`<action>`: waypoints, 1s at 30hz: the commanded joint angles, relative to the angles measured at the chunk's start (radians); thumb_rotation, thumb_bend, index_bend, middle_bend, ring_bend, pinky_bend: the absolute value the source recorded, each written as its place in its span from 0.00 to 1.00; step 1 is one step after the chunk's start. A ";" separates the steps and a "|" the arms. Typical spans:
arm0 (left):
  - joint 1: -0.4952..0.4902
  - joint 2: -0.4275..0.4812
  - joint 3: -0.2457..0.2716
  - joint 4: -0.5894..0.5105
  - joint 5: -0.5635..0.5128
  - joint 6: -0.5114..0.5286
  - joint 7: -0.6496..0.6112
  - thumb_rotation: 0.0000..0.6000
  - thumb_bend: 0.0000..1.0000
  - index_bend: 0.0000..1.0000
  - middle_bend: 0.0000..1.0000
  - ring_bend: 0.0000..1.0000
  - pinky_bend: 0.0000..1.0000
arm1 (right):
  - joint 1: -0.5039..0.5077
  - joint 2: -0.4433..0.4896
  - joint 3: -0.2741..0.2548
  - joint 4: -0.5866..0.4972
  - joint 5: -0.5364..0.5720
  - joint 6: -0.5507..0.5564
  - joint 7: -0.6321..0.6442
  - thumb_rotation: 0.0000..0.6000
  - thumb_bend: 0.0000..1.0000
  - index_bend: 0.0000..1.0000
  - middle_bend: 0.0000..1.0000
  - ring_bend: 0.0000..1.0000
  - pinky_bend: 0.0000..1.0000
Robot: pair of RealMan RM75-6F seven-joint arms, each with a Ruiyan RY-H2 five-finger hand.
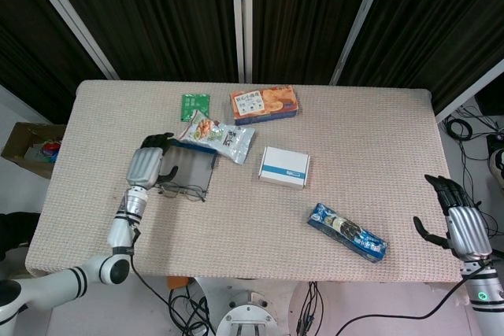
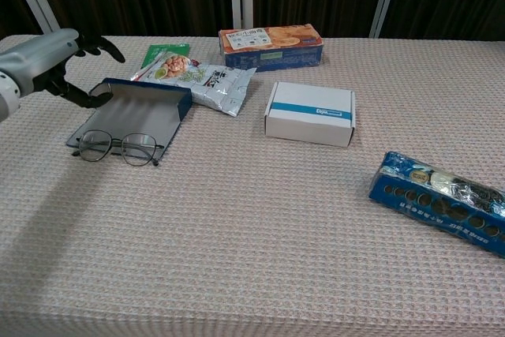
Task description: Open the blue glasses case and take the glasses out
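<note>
At the table's left side, the blue glasses case [image 2: 138, 110] lay open with the glasses [image 2: 117, 147] at its near edge, nearly out, while the left hand [image 2: 49, 61], fingers loosely apart and empty, hovered beside it.

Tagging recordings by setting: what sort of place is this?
Probably a lab or staged test bench: a cloth-covered table before dark curtains, with loose cables on the floor.

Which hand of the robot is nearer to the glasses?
Left. The left hand is just behind the glasses, at the open blue glasses case; the right hand is beyond the table's opposite end.
</note>
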 commanded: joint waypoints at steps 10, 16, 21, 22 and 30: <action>0.033 0.056 0.104 -0.147 -0.024 -0.035 0.170 1.00 0.36 0.40 0.13 0.11 0.12 | 0.005 0.001 0.000 -0.006 -0.003 -0.003 -0.009 1.00 0.30 0.08 0.13 0.04 0.10; 0.027 0.033 0.101 -0.133 -0.051 -0.035 0.208 1.00 0.36 0.42 0.13 0.11 0.12 | 0.003 0.003 -0.001 -0.010 0.000 -0.002 -0.011 1.00 0.30 0.08 0.13 0.04 0.10; 0.027 0.012 0.094 -0.124 -0.063 -0.032 0.206 1.00 0.38 0.44 0.13 0.11 0.12 | 0.003 0.003 -0.001 -0.009 0.000 -0.002 -0.010 1.00 0.30 0.08 0.13 0.04 0.10; 0.025 0.009 0.093 -0.122 -0.064 -0.033 0.206 1.00 0.38 0.45 0.13 0.11 0.12 | 0.003 0.003 -0.001 -0.009 0.000 -0.002 -0.010 1.00 0.30 0.08 0.13 0.04 0.10; 0.017 -0.005 0.089 -0.106 -0.082 -0.042 0.222 1.00 0.40 0.47 0.13 0.11 0.12 | 0.001 0.005 -0.002 -0.008 0.001 0.001 -0.007 1.00 0.30 0.08 0.13 0.04 0.10</action>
